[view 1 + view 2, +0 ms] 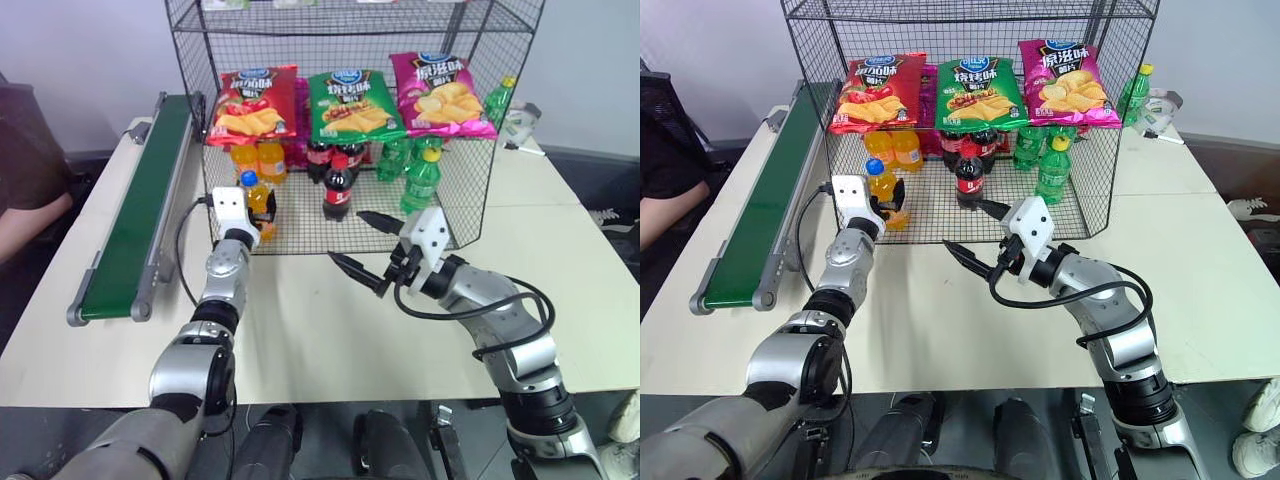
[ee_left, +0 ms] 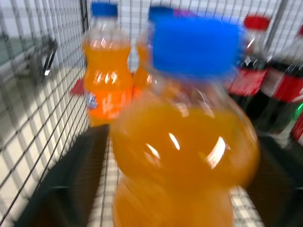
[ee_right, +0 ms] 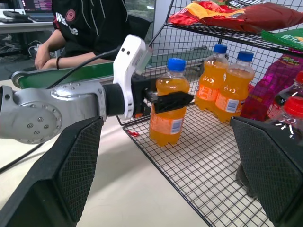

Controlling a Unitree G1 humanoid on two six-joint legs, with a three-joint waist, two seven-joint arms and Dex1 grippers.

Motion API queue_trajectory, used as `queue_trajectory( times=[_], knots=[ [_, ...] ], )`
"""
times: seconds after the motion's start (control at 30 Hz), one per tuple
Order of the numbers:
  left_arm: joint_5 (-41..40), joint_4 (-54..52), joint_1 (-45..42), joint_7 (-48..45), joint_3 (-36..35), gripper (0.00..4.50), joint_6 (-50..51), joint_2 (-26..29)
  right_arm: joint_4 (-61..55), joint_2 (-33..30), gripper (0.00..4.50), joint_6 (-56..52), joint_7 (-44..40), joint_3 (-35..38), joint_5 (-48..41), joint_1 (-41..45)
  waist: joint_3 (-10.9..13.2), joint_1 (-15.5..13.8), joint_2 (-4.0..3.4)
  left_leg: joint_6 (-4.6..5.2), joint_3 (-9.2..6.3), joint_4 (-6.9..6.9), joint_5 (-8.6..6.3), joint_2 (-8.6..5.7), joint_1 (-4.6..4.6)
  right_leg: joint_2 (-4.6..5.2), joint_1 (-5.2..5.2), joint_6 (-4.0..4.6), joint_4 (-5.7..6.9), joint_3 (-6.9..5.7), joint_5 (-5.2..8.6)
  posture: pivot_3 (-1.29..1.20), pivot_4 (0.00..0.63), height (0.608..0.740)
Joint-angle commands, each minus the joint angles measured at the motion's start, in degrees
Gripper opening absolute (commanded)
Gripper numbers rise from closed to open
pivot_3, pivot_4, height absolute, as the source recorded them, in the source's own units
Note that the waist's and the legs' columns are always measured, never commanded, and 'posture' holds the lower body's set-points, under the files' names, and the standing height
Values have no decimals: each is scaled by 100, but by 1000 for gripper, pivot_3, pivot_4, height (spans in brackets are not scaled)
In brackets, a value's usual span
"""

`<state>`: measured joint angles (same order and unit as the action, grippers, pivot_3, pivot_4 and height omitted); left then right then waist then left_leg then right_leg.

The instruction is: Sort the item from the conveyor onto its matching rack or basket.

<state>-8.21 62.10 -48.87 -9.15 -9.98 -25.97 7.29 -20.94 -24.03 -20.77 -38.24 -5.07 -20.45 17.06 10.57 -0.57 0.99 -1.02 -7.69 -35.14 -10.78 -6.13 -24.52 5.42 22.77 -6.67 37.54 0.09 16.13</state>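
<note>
The bottle [image 3: 169,104] is small, of clear plastic, full of orange drink, with a round blue cap and an orange label with a blue and white mark that cannot be read. It stands upright on the lowest wire shelf of the rack [image 1: 470,190], near the front left corner, in front of two more orange bottles [image 3: 226,89]. The left claw [image 3: 166,100] is around its upper part; the black fingers look spread a little, and I cannot tell if they press it. The right claw [image 1: 368,250] is open above the worktop [image 1: 300,340], holding nothing. The rack is black wire mesh. Chip bags [image 1: 345,105] in red, green and pink carry Chinese writing. Cola bottles [image 1: 338,185] have red caps. The green conveyor [image 1: 135,215] has grey rails.
</note>
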Motion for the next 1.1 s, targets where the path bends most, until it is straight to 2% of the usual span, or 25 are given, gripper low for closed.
queue_trajectory(
  times=[0.03, 0.33, 0.5, 0.73, 0.9, 1.1],
  knots=[
    [10, -82, -124, -69, -55, 4441, -225, 58, -266, -89, 4500, 65, -33, 127, -48, 45, -1, 0, 1, 0, 0, 0, 0, 0, 1, 0, 0, 0, 0, 0, 0, 0, 150, 740],
    [-127, -1166, 462, -298, -67, 4441, -17, 72, -280, -122, 4500, 72, -27, 135, -65, 11, -1, 17, 0, 0, -1, 1, 0, 1, 1, -1, 0, 0, 1, 1, 0, 0, 150, 740],
    [54, -2587, 1165, -59, 74, 4441, 632, 161, -263, -126, 4500, 87, -46, 142, -75, 25, -1, 22, 0, 0, -1, 1, 0, 1, 1, -1, 0, 0, 2, 3, 0, 0, 150, 740],
    [-293, -4954, 2159, -301, 184, 4441, 2341, 330, -230, -136, 4500, 76, -89, 149, -90, 90, -2, 26, -2, -1, -1, 0, 0, 3, 4, -2, -1, 1, 5, 7, 0, 0, 150, 740],
    [-922, -6783, 2968, -1151, 259, 4441, 3695, 1048, -118, -245, 4500, 63, -213, 255, -131, 240, -3, 35, -4, 0, 1, 2, 0, 3, 4, 0, 0, 2, 4, 11, 1, 0, 150, 740],
    [-1630, -7734, 3686, -2047, -202, 4441, 4841, 2204, 61, -646, 4500, -13, -508, 603, -281, 251, -4, 35, -8, -1, 0, 4, -1, 7, 6, 5, -1, 4, 3, 11, 2, 0, 150, 740]
  ],
)
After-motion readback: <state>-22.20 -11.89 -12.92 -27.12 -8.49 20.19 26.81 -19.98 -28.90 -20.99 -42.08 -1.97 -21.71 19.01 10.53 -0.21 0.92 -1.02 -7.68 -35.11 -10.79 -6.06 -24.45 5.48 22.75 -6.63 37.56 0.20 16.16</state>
